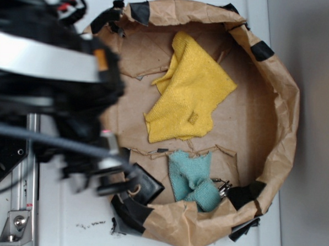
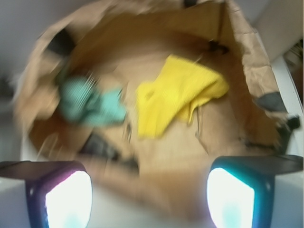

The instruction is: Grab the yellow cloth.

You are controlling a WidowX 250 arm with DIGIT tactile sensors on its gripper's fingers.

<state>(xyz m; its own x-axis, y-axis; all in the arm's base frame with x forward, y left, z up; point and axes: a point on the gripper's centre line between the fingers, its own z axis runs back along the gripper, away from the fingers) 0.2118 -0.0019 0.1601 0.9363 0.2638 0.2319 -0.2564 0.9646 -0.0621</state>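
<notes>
You have two views of one moment. The exterior view looks down on a white bench (image 1: 66,217) carrying a shallow round enclosure, a brown paper wall (image 1: 284,107) patched with black tape (image 1: 262,50), with a cardboard floor inside. On that floor there are two cloths. The yellow cloth (image 1: 189,91) lies crumpled in the upper middle, with soft folds and one corner pointing toward the far rim. The teal cloth (image 1: 192,179), clearly smaller, lies apart from it near the lower rim, bunched, with a small metal clip-like item just beside it that is too small to identify. The robot arm (image 1: 46,67) fills the left side of this view as a blurred black and silver mass, over the left part of the paper wall and well apart from both cloths; here you cannot make out the fingers. The wrist view supplies what the exterior view hides: the hand (image 2: 149,199) appears at the bottom edge, its two fingers (image 2: 66,197) glowing pale at the lower left and lower right with a wide empty gap between them, so the hand stands apart and holds nothing. This view is heavily blurred. In it the yellow cloth (image 2: 178,95) sits centre-right on the cardboard, above the gap between the fingers and not touching them, and the teal cloth (image 2: 92,104) sits to its left, the two nearly meeting. Only the exterior view shows the arm's body.
</notes>
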